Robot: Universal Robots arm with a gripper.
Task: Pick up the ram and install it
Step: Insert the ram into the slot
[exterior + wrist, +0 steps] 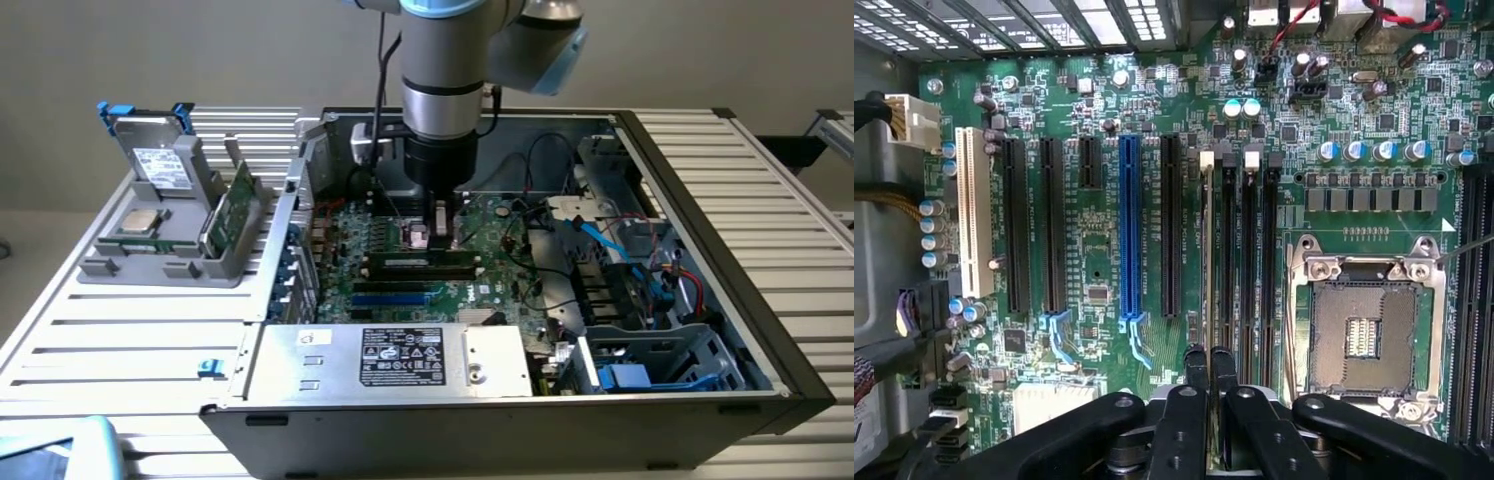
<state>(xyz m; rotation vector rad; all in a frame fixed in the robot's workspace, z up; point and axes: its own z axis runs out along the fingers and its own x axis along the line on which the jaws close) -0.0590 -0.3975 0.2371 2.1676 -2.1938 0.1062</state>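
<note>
My gripper (435, 238) reaches down into the open computer case (707, 190), just above the motherboard (400, 225). In the wrist view its two black fingers (1197, 365) stand close together around a thin board seen edge-on, the ram (1206, 260). The gripper (1209, 358) is shut on the ram. The ram runs along the memory slot (1229, 260) nearest the black expansion slots, its far end at a white latch (1206, 158). Whether it sits fully in the slot cannot be told. In the exterior view the dark memory slots (424, 264) lie just in front of the fingers.
An empty processor socket (1364, 330) lies beside the memory slots, with a blue expansion slot (1129, 230) on the other side. The power supply (387, 358) fills the case's front left in the exterior view. Cables (627, 250) crowd the exterior view's right. A grey holder (160, 265) outside holds a silver chip (140, 222) and a green card (235, 205).
</note>
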